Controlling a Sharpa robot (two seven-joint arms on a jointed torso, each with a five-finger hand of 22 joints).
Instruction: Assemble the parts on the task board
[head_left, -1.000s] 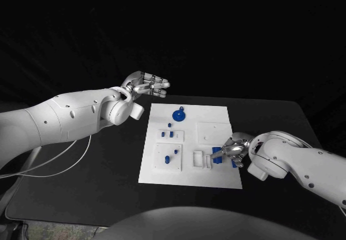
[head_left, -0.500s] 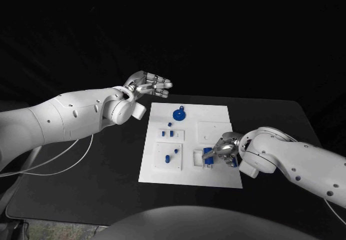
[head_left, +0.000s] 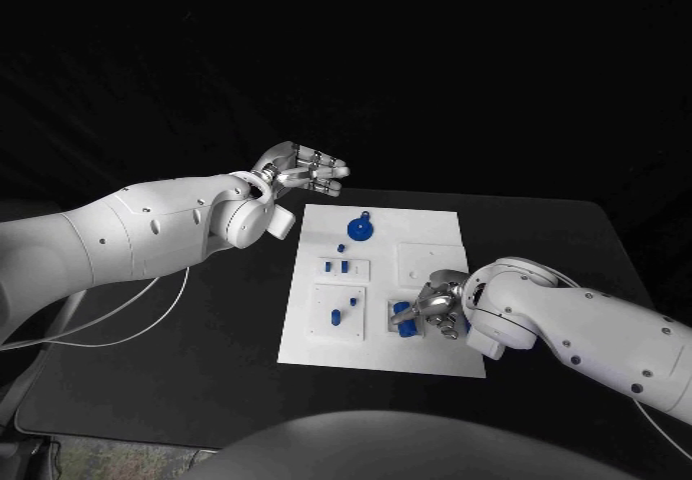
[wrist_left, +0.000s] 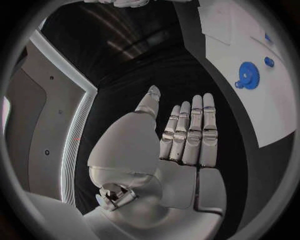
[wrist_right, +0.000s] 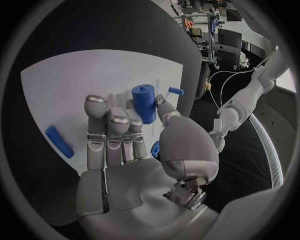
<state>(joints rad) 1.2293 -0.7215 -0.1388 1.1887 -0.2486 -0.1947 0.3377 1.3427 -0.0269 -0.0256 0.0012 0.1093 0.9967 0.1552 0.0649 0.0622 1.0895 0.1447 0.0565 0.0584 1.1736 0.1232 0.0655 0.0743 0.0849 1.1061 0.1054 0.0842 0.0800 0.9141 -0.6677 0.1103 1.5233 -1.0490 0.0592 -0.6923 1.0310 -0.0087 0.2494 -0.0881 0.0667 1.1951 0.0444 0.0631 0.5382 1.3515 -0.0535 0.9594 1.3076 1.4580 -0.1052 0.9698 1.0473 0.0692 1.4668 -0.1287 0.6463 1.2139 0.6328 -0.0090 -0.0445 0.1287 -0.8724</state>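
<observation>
While right hand (head_left: 437, 306) pinches blue cylinder (wrist_right: 144, 102) over task board (head_left: 433, 225) near-right slots, I judge: keep it level, lower slow, release only once seated. Left hand (head_left: 300, 168) hovers off board, fingers extended, holding nothing.

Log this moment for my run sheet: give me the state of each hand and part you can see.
left hand: raised beside the task board's far corner, fingers straight, holding nothing.
right hand: over the board's near right part, holding the blue cylinder.
blue gear: lying flat on the task board, untouched.
loose blue peg: lying on its side on the board.
</observation>
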